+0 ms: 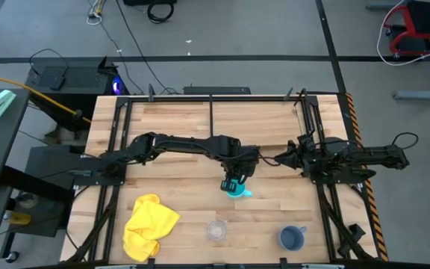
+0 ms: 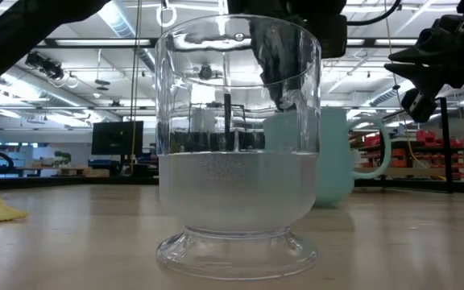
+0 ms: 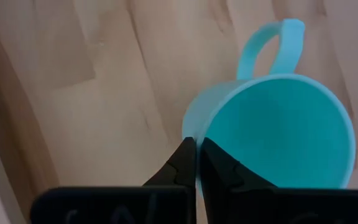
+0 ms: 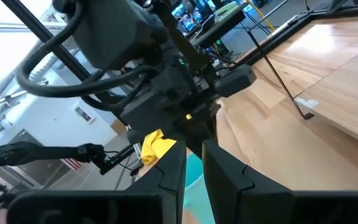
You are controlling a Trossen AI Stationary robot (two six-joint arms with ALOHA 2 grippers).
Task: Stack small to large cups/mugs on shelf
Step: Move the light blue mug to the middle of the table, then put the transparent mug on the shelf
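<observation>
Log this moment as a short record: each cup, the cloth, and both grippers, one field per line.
cyan mug: upright on the table, mid-table, its rim pinched by the left gripper
clear cup: standing alone near the front edge
grey-blue mug: front right, untouched
yellow cloth: crumpled, front left
right gripper: raised at the right side, fingers slightly apart, holding nothing
stacking: not yet begun; all three vessels apart

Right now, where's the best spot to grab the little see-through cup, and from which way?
Probably by the rim of the clear cup, coming straight down from above. It stands upright on a small foot with its mouth open upward and has no handle, so one finger inside and one outside the thin wall should hold it. The yellow cloth and grey-blue mug stand apart, leaving room.
</observation>
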